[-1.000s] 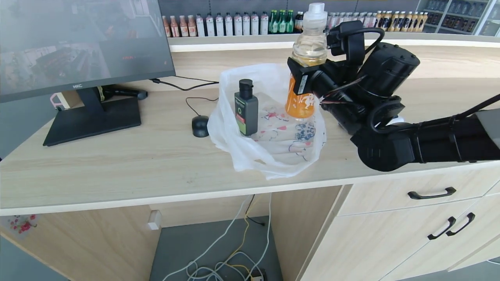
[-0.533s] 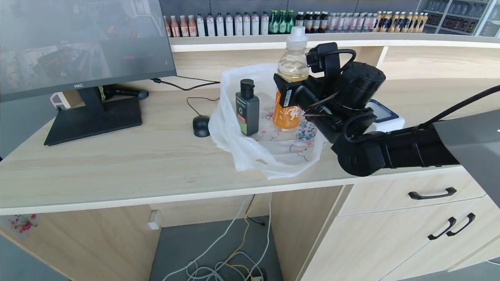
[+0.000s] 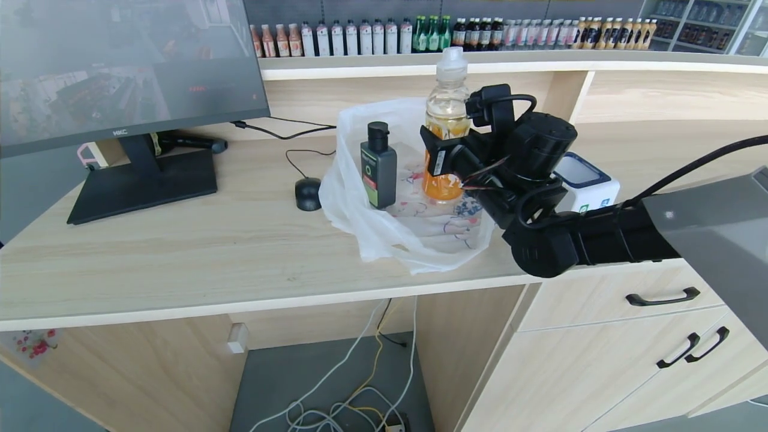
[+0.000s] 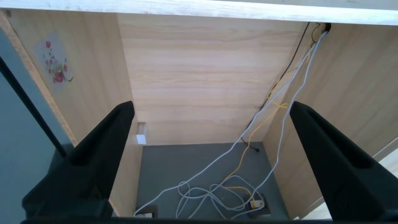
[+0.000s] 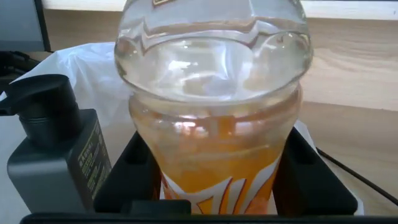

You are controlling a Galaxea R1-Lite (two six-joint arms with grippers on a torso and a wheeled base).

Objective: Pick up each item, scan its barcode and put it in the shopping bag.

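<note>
My right gripper (image 3: pixel 445 157) is shut on an orange drink bottle (image 3: pixel 445 123) with a white cap, holding it upright inside the open white plastic shopping bag (image 3: pixel 414 240) on the counter. The bottle (image 5: pixel 214 118) stands between the gripper's black fingers (image 5: pixel 305 168) in the right wrist view. A dark green pump bottle (image 3: pixel 378 168) stands upright in the bag just left of the drink bottle, and its grey body (image 5: pixel 59 162) sits beside it in the right wrist view. My left gripper (image 4: pixel 214 162) hangs open below the counter, over the floor cables.
A white barcode scanner (image 3: pixel 585 183) sits on the counter behind my right arm. A monitor (image 3: pixel 126 66) on a black stand, a mouse (image 3: pixel 308 194) and cables lie left of the bag. A raised ledge (image 3: pixel 360 63) runs along the counter's back. Drawers (image 3: pixel 660 297) are below right.
My right arm has carried the drink bottle left and down, from above the bag's right rim into the bag beside the pump bottle. The scanner has come into sight behind the arm.
</note>
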